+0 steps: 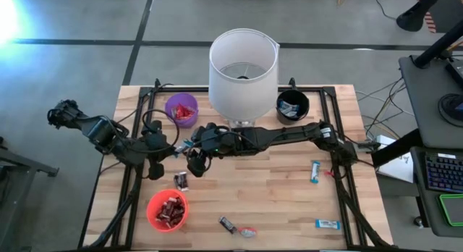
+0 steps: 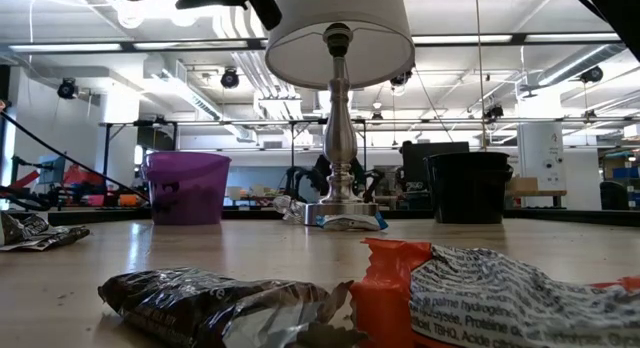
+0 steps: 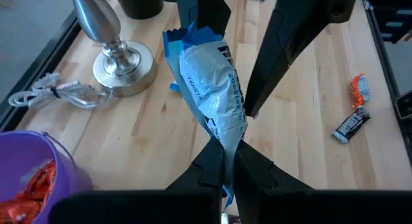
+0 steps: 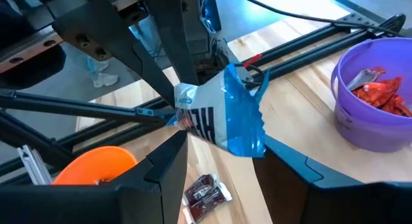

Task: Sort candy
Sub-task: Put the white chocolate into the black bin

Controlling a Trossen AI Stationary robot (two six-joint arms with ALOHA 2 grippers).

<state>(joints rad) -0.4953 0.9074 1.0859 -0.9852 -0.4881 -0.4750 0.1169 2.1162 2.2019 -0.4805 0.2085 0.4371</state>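
Note:
A blue-and-white candy (image 3: 209,89) hangs in the air above the table between my two grippers, in front of the lamp base (image 3: 122,63). My left gripper (image 3: 226,163) is shut on one end of it, coming from the table's left. My right gripper (image 4: 222,147) reaches in from the right, with the candy's other end (image 4: 244,130) filling the gap between its fingers. In the high view the two meet (image 1: 189,144) near the purple cup (image 1: 181,109). More candy lies loose on the table: a dark one (image 1: 181,181) and blue ones (image 1: 315,171), (image 1: 327,224). My left gripper pinches the wrapper's narrow crimped end (image 3: 224,141) between its two shut fingers. The candy sticks out beyond the fingertips, lifted clear of the table. My right gripper has the candy's blue torn end (image 4: 252,139) between its two fingers, one finger (image 4: 170,156) on each side, coming from the table's right and slanting slightly down. The candy lies askew across the gap, clear of the table.
A tall lamp with a white shade (image 1: 244,71) stands at the table's far middle, its cord (image 3: 51,95) beside the base. A black cup (image 1: 292,106) holds blue candy, a purple cup red candy, an orange-red cup (image 1: 167,210) dark candy. Two more pieces (image 1: 237,227) lie near the front edge.

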